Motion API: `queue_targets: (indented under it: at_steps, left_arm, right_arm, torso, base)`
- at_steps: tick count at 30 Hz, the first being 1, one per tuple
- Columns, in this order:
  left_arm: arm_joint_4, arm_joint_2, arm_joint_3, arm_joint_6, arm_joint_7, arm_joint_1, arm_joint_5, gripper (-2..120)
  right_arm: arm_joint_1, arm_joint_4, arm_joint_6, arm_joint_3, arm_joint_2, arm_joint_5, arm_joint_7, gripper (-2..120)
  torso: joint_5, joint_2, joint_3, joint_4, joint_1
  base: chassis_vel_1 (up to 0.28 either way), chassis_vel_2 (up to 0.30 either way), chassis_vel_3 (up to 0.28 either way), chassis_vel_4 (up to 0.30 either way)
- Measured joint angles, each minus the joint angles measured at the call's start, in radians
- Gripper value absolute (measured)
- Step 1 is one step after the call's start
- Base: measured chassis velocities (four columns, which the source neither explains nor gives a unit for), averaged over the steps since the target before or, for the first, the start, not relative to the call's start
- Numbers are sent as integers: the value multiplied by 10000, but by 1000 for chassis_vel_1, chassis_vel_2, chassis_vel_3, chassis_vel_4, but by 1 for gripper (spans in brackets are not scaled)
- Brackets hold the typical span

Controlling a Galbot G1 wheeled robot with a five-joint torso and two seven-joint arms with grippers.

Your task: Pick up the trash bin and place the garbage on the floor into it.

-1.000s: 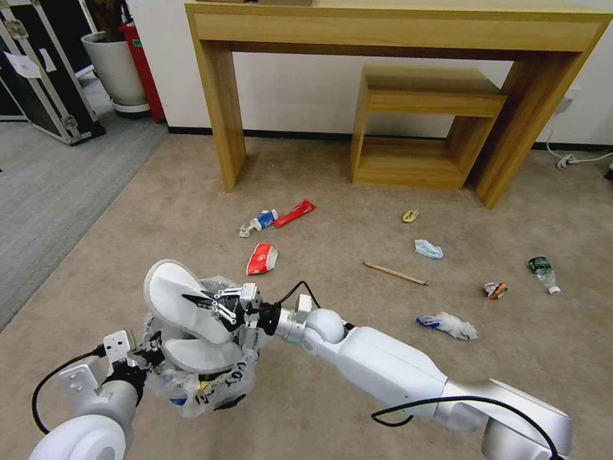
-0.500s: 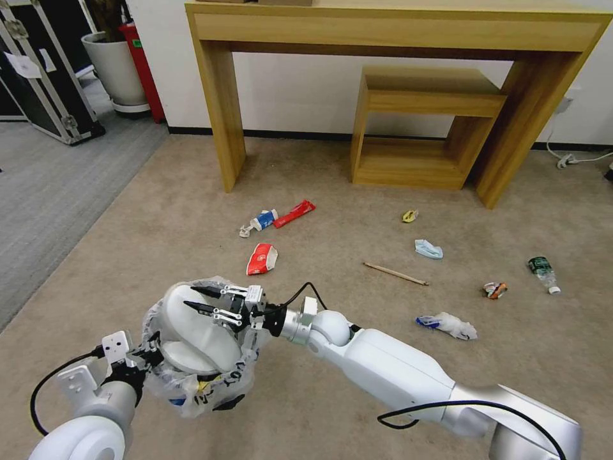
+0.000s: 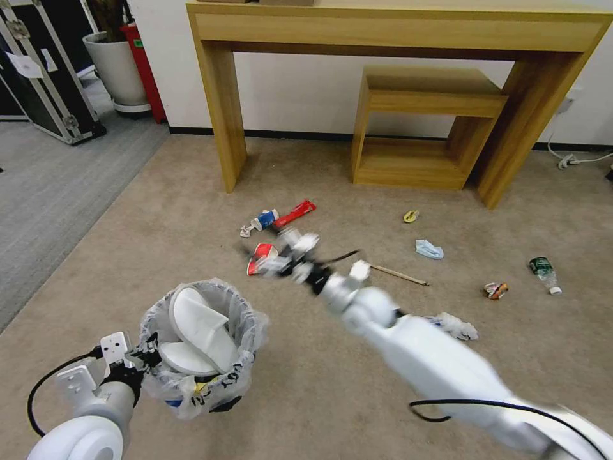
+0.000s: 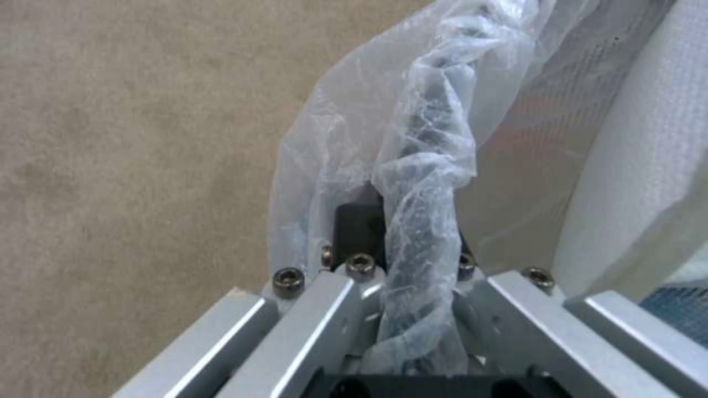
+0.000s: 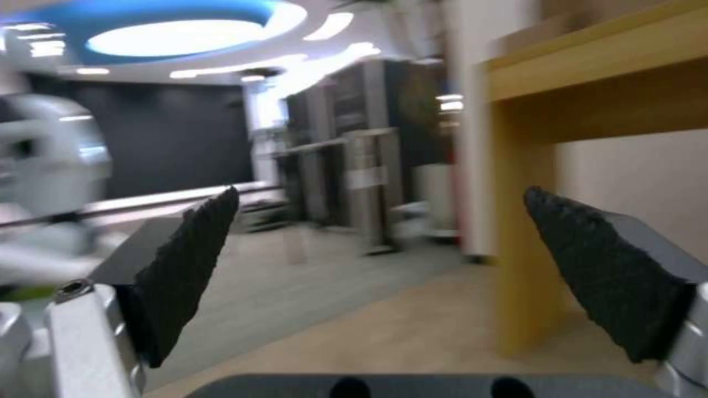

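Observation:
The trash bin (image 3: 211, 377), pale with a crinkly translucent bag, hangs low at the near left over the floor (image 3: 159, 230). Two white slippers (image 3: 201, 329) lie inside it. My left gripper (image 3: 145, 359) is shut on its rim, and in the left wrist view the bag-wrapped rim (image 4: 424, 166) runs between the fingers of the left gripper (image 4: 402, 251). My right gripper (image 3: 280, 255), blurred by motion, is above the red-white paper cup (image 3: 257, 260). In its wrist view the right gripper (image 5: 380, 193) is open with nothing in it.
Litter on the carpet: red wrapper (image 3: 294, 213), blue-white scrap (image 3: 262, 221), wooden stick (image 3: 401, 275), yellow wrapper (image 3: 410, 216), blue mask (image 3: 428, 249), can (image 3: 495, 291), bottle (image 3: 544, 273), tissue (image 3: 457, 326). Wooden desk (image 3: 220, 115) and low shelf (image 3: 421, 128) stand behind; grey carpet (image 3: 45, 185) left.
The right gripper let the second slipper drop into the bin, then swung quickly forward to above the paper cup. The left gripper and the bin stayed put.

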Motion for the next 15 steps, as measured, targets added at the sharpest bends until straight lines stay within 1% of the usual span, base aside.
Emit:
queue_targets:
  at_steps: [1, 3, 4, 6, 7, 9, 10, 11, 13, 14, 15]
  left_arm:
    - [39, 16, -1, -21, 36, -51, 38, 1]
    - [60, 18, -2, -63, 88, -97, 87, 1]
    - [60, 18, -2, -63, 88, -97, 87, 1]
    - [44, -5, -30, -95, 116, -74, 145, 1]
    - [44, -5, -30, -95, 116, -74, 145, 1]
    - [41, 45, -31, -101, 128, -117, 171, 1]
    - [51, 78, -31, -112, 141, -126, 174, 1]
    - [51, 78, -31, -112, 141, -126, 174, 1]
    - [85, 168, -41, -160, 186, -127, 176, 1]
    - [85, 168, -41, -160, 186, -127, 176, 1]
    - [95, 225, -46, -182, 219, -125, 175, 1]
  right_arm:
    - [-317, 375, -228, 591, -287, 77, 322, 100]
    - [-829, 880, -476, 1441, -688, 129, 1051, 100]
    - [-829, 880, -476, 1441, -688, 129, 1051, 100]
    - [-1341, 1180, -742, 2375, -870, 74, 1763, 100]
    - [-1341, 1180, -742, 2375, -870, 74, 1763, 100]
    - [-2182, 1598, -1249, 3747, -957, -189, 2582, 100]
    - [-2470, 1745, -1379, 4255, -963, -260, 2771, 100]
    - [-2470, 1745, -1379, 4255, -963, -260, 2771, 100]
    - [-3188, 2067, -1750, 5370, -917, -445, 3057, 100]
    - [-3188, 2067, -1750, 5370, -917, -445, 3057, 100]
    - [-3526, 2190, -1830, 5802, -861, -519, 3119, 100]
  torso:
    - [-1, 1, 0, 0, 0]
    - [0, 0, 0, -1, 0]
    - [0, 0, 0, -1, 0]
    - [0, 1, 0, 5, 0]
    - [0, 1, 0, 5, 0]
    - [1, 0, 0, 3, 0]
    - [1, 0, 0, 3, 0]
    - [1, 0, 0, 3, 0]
    - [-2, 0, 0, 0, 0]
    - [-2, 0, 0, 0, 0]
    - [0, 0, 0, 1, 0]
  base:
    - [0, 0, 0, 0]
    - [0, 0, 0, 0]
    - [0, 0, 0, 0]
    - [0, 0, 0, 0]
    - [0, 0, 0, 0]
    - [0, 0, 0, 0]
    - [0, 0, 0, 0]
    - [0, 0, 0, 0]
    - [0, 0, 0, 0]
    - [0, 0, 0, 0]
    - [0, 0, 0, 0]
